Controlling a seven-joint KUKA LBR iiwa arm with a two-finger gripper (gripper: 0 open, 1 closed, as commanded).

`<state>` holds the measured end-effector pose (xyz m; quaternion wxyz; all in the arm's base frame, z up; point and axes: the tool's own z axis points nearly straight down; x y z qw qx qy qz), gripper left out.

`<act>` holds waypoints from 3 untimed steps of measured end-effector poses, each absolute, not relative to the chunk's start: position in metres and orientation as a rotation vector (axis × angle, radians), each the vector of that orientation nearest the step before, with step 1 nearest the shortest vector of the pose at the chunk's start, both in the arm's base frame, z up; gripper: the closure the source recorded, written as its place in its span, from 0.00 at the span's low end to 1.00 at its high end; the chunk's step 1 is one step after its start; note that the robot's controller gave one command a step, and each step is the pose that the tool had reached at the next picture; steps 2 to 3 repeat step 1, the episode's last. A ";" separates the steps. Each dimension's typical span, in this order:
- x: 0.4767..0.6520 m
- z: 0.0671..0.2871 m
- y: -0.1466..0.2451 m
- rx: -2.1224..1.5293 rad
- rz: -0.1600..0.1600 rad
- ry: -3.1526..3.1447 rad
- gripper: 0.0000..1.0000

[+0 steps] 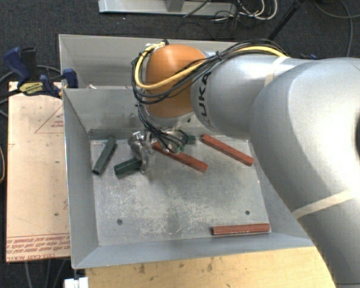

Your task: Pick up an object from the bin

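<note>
Near the middle-left of the grey bin (78,179), our pincer (143,153) stands low at the floor, right at the end of a short dark green block (127,168). We cannot tell whether it is released or clenched on that block, because the wrist blocks our view. A second green block (104,155) lies apart to the left. Red-brown sticks (183,160) lie just right of the pincer, with another stick (240,229) by the front wall. We judge the short block the likeliest target, since it lies loose and clear of its neighbours.
</note>
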<state>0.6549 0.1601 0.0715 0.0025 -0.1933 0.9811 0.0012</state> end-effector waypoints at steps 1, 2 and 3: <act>0.642 0.227 0.133 -0.775 -0.001 3.031 1.00; 0.642 0.227 0.133 -0.775 -0.001 3.031 1.00; 0.642 0.227 0.133 -0.775 -0.001 3.031 1.00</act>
